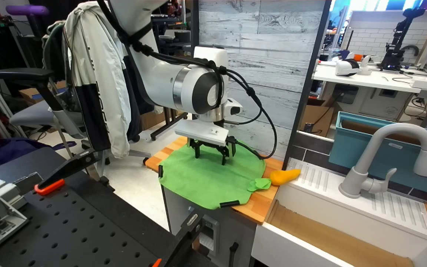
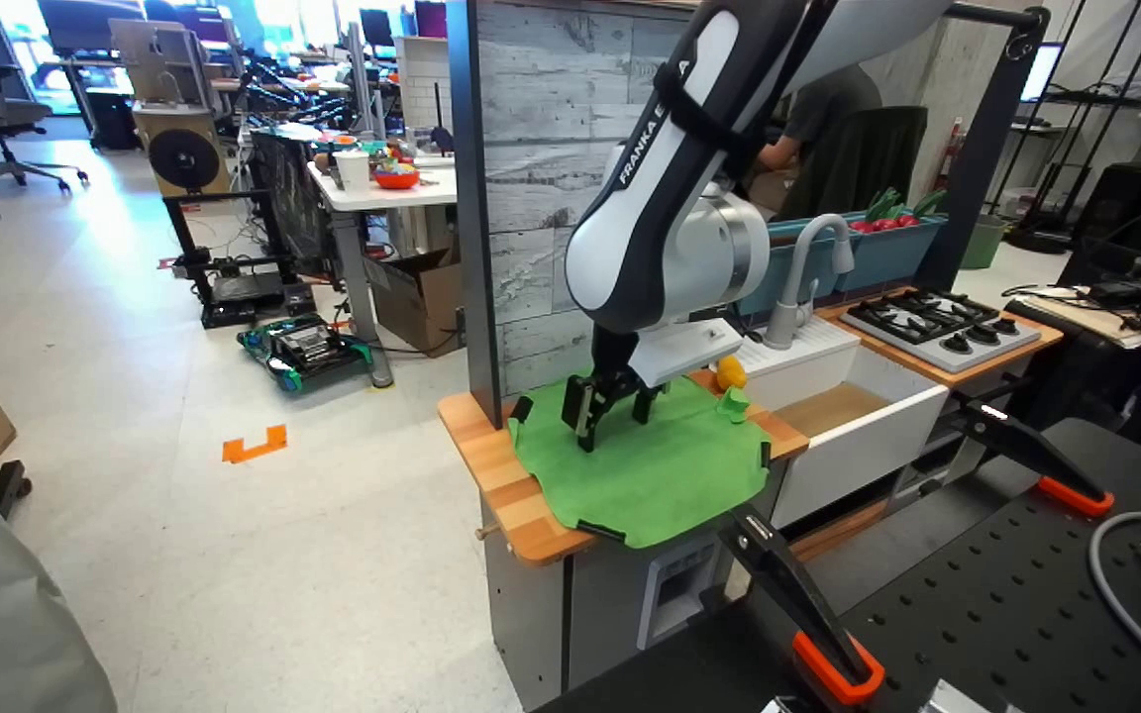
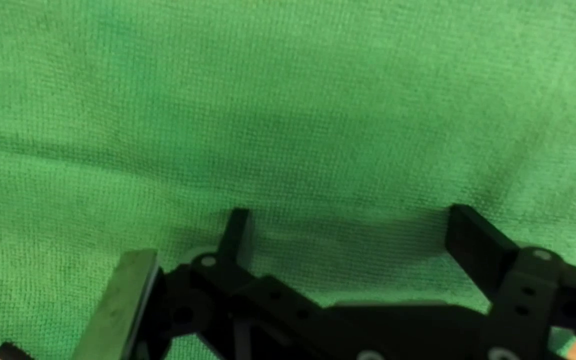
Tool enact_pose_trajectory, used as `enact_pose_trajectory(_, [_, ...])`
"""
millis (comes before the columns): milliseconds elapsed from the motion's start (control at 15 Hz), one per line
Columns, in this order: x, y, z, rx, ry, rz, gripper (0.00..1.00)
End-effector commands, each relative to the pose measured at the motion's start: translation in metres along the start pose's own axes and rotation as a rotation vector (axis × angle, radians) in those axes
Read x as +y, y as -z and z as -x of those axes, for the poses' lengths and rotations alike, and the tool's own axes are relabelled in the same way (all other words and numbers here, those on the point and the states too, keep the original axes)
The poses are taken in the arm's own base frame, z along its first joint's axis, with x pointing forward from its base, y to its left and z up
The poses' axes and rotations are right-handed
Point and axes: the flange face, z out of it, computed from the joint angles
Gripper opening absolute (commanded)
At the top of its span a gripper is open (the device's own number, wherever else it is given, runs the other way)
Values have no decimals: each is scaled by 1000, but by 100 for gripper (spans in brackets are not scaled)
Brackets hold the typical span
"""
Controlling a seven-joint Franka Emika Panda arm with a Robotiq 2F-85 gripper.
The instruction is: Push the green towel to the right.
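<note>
The green towel lies spread over the end of a wooden counter, with its edges hanging a little over the front. It shows in both exterior views and fills most of the wrist view. Shallow creases run across it near the fingers. My gripper points down over the towel's back half, also in an exterior view. In the wrist view the gripper is open, its fingers wide apart with only towel below and between them. The fingertips are at the cloth; I cannot tell how firmly they touch.
Black clips sit on the towel's edge. An orange carrot-like toy with green leaves lies at the towel's sink-side edge. A white sink and faucet stand beside it. A grey plank wall rises behind the counter.
</note>
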Motion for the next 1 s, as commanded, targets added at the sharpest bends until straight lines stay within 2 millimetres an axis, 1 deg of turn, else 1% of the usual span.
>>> enact_pose_trajectory(0, [5,-10,-4,0,13,-18,100])
enact_pose_trajectory(533, [17,-9,3,3,-9,-16,100])
enact_pose_trajectory(933, [33,-7,11,9,-43,-14,100])
